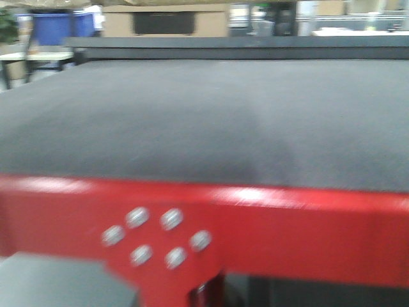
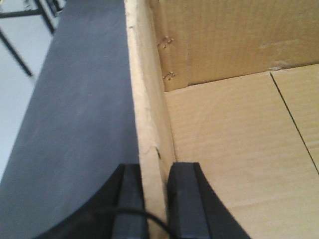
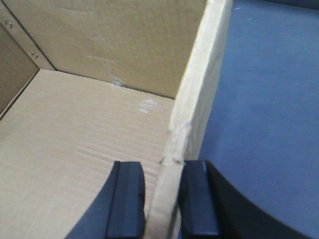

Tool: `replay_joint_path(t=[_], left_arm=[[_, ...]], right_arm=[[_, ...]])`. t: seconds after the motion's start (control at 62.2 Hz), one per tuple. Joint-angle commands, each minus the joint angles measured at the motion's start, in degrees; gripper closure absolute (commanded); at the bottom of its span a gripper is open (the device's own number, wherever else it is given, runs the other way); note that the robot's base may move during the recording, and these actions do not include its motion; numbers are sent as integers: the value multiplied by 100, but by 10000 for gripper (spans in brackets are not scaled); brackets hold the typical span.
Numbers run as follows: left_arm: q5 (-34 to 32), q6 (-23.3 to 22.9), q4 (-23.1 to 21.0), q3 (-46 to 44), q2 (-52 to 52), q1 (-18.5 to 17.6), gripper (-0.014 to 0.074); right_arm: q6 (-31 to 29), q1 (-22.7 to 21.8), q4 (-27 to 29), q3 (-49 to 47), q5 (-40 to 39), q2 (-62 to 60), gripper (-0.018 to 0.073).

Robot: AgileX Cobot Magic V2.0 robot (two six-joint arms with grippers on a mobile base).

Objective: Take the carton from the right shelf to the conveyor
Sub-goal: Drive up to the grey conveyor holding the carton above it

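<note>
Cardboard carton walls fill left end effector and right end effector.

Left gripper showing matte black fingers, flat-faced, flaring into curved black shells; thin black cable looping across base. Right gripper showing matching black blocky fingers.

Your front view: conveyor blurred, far background readable. Your wrist views: carton cut off by frame edges.
</note>
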Motion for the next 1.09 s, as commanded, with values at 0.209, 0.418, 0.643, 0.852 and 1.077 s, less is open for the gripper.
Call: replay_joint_path(t=[0.209,0.418,0.643,0.852,1.077], left_arm=[[57,53,986,-28,-87,85,606],[57,53,986,-28,-87,85,606],[57,53,985,-28,-35,85,606],[57,53,985,-28,54,85,606],[57,53,985,-28,62,85,606]], right_arm=[[-149,-67,-284,-50,-83,-157,629],[-149,-67,-284,-50,-83,-157,629],[-149,-67,-284,-50,-83,-157,629],[-149,-67,-284,-50,-83,-157,629],[-149,-67,-284,-50,-83,-157,629]])
